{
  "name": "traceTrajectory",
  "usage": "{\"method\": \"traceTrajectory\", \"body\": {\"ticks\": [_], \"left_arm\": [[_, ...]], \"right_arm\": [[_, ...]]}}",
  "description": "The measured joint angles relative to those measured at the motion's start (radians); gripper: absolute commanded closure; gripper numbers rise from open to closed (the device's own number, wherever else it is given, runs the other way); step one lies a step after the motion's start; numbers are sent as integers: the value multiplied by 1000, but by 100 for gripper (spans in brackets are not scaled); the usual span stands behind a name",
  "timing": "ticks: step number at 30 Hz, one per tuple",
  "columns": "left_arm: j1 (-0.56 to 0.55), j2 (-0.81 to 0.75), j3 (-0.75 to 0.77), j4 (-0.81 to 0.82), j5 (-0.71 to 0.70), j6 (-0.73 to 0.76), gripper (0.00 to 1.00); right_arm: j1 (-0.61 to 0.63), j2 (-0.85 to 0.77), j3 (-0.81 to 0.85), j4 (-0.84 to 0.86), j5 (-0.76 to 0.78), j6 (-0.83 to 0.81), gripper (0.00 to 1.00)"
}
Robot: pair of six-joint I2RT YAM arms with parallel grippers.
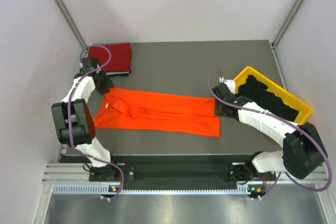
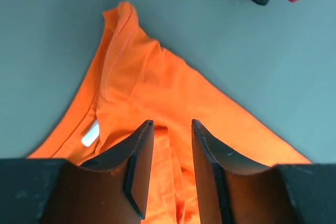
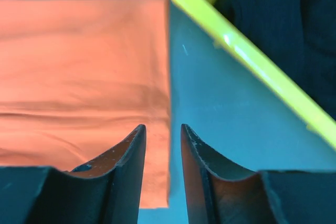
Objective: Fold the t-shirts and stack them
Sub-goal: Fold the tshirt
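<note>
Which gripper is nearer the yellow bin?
Right. The right gripper sits just beside the yellow bin, at the orange t-shirt's hem; the left gripper is across the table at its collar.

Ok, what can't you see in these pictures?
1. Top view: the red shirt hides how many shirts lie under it.
2. Top view: the black shirts in the bin are too dark to count.
3. Right wrist: the picture's edges cut off most of the bin.
</note>
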Motion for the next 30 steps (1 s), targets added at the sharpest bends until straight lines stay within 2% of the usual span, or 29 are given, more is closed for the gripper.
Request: {"method": "traceTrajectory", "body": {"ticks": [5, 13, 23, 30], "left_arm": [[-31, -56, -43, -2, -13, 5, 61], [-63, -64, -142, 3, -16, -8, 62], [-61, -11, -143, 21, -78, -10, 62], [-61, 16, -153, 30, -112, -10, 62]], "right_arm": [[-24, 48, 78, 8, -15, -26, 59], [-118, 140, 92, 28, -97, -40, 58], [-123, 107, -66, 119, -186, 39, 57], [-123, 112, -91, 159, -205, 47, 60]]}}
